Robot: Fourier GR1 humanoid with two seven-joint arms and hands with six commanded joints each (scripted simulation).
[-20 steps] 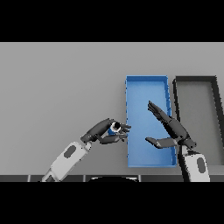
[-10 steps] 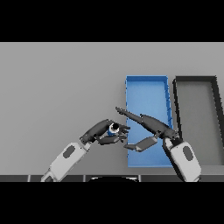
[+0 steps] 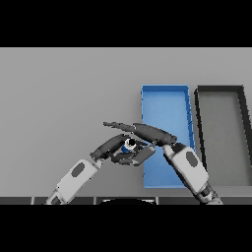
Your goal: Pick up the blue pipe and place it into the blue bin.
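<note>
The blue pipe [image 3: 130,144] sat pinched within the curled fingers of the left hand [image 3: 114,147], just beside the blue bin [image 3: 165,98]. The right hand [image 3: 147,132] reached above it, fingers extended, thumb below, probably for a handover.

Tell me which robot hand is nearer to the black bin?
The right. The right robot hand lies over the blue bin's left edge, beside the black bin. The left robot hand holds the blue pipe further left.
</note>
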